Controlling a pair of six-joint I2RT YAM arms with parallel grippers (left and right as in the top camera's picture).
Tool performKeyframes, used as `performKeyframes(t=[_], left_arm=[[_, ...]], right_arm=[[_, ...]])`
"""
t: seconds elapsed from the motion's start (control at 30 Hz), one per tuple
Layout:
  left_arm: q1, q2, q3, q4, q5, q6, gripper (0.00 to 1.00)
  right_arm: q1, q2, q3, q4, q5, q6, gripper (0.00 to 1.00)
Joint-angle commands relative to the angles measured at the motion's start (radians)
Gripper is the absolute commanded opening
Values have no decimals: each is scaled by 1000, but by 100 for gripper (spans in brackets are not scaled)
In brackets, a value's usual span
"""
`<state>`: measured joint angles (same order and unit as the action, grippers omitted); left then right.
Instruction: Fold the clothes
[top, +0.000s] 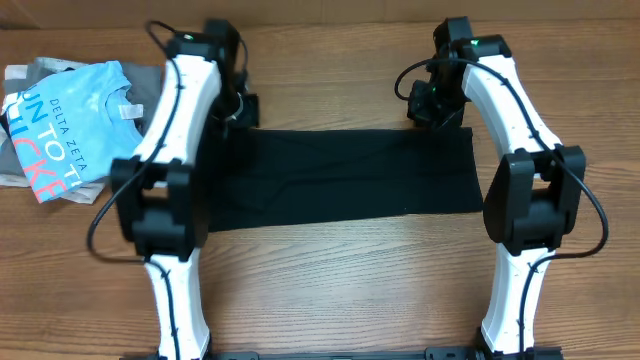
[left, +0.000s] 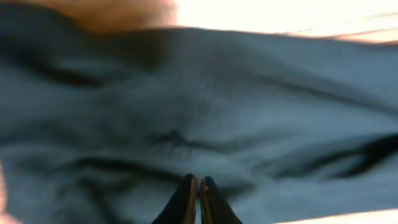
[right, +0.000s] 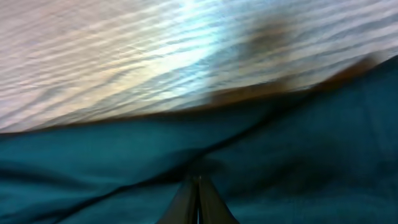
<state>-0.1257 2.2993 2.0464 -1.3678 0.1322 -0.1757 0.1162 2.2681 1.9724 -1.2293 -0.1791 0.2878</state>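
**Wooden table** (top: 340, 290): brown top with a fine lengthwise grain, smooth and bare in front of the arm bases.

**Left arm** (top: 178, 120) and **right arm** (top: 505, 110): white shells, black joints and thin black cables. They rise from the near edge, one at each side, and reach to the far edge of the cloth.

**Plain black T-shirt of soft matte fabric** (top: 340, 178): lies flat at the table's centre between the arms. It is folded into a wide rectangular band with shallow creases.

**Left gripper** (left: 198, 186): at the far left corner of the black T-shirt. Its dark tapered fingers are pressed together, empty above the rumpled fabric.

**Right gripper** (right: 198, 186): at the far right corner, just inside the cloth's edge where it meets the wood. Its fingers are closed tight, and a crease runs into the tips.

**Light-blue T-shirt printed "DELTA ZETA"** (top: 70, 120): at the far left, crumpled, lying on a **grey folded shirt** (top: 40, 72). It lies apart from the black T-shirt.
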Motion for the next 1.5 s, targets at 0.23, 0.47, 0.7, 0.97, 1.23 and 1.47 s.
performKeyframes(t=[0.23, 0.47, 0.7, 0.97, 1.23, 1.47], left_arm=[[-4, 143, -14, -66, 17, 13, 7], [-4, 148, -14, -138, -13, 19, 8], [-4, 148, -14, -145, -67, 19, 14], [-4, 148, -14, -143, -129, -5, 15], [-3, 148, -14, -203, -195, -4, 25], [20, 148, -14, -279, -237, -4, 36]], right_arm=[[-6, 34, -36, 51, 58, -1, 8], [-6, 34, -60, 32, 54, 0, 8], [-6, 34, -182, 100, 39, 4, 4], [-21, 33, -175, -2, 138, 34, 4], [-45, 33, -113, -146, 209, 34, 5], [-71, 33, -91, -290, 248, 33, 21]])
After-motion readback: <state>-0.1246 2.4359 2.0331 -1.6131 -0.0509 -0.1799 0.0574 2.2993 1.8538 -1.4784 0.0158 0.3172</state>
